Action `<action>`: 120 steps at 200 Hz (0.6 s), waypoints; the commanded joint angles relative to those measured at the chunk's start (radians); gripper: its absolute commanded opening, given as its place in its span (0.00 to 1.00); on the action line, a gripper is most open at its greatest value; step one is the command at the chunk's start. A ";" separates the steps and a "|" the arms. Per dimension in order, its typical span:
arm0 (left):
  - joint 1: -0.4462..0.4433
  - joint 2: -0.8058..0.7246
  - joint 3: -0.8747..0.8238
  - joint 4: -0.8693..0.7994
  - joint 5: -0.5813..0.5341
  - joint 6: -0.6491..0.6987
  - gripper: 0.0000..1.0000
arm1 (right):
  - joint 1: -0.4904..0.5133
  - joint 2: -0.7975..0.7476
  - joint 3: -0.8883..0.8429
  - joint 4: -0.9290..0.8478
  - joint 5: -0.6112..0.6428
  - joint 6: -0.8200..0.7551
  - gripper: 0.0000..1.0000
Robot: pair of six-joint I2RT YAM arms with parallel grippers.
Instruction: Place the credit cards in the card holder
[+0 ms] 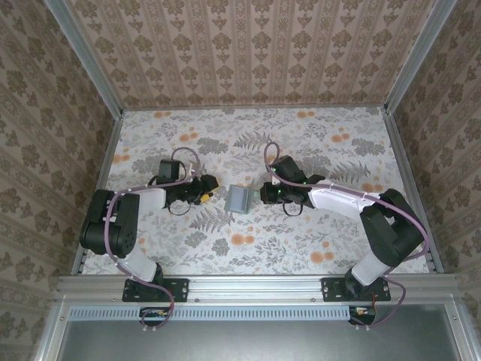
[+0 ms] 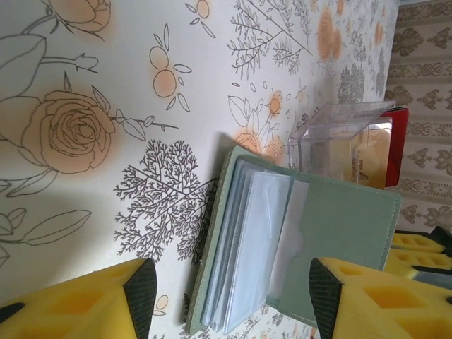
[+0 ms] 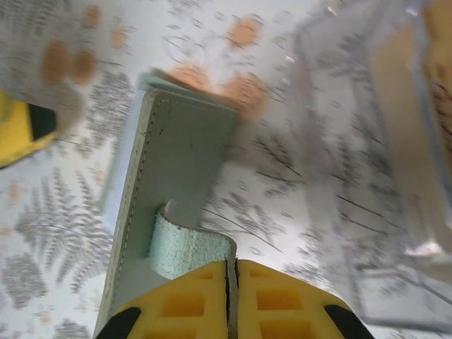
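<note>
The card holder (image 2: pixel 339 226) hides part of the credit cards (image 2: pixel 367 162) just behind it in the clear tray (image 2: pixel 339 120); their print is unreadable.

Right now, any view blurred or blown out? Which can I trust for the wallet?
Right wrist: smeared, the clear tray and tablecloth soft; only the wallet edge near the right tool is fairly crisp. Left wrist: sharp, mild glare on the tray and the wallet's plastic sleeves. Top external: even light, no glare, but everything small.
</note>
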 commanded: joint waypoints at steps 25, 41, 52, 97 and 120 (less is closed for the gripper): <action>-0.055 0.050 0.068 -0.053 -0.025 0.048 0.63 | 0.035 0.026 -0.014 -0.084 0.128 -0.048 0.08; -0.071 0.063 0.080 -0.076 -0.042 0.057 0.62 | 0.046 0.053 -0.001 -0.081 0.151 -0.059 0.08; -0.075 0.069 0.081 -0.076 -0.043 0.057 0.62 | 0.051 0.068 0.012 -0.074 0.159 -0.064 0.08; -0.074 0.123 0.079 -0.064 -0.043 0.067 0.62 | 0.052 0.201 0.089 -0.059 0.189 -0.081 0.08; -0.072 0.126 0.060 -0.037 -0.039 0.051 0.62 | 0.054 0.225 0.112 -0.062 0.190 -0.082 0.08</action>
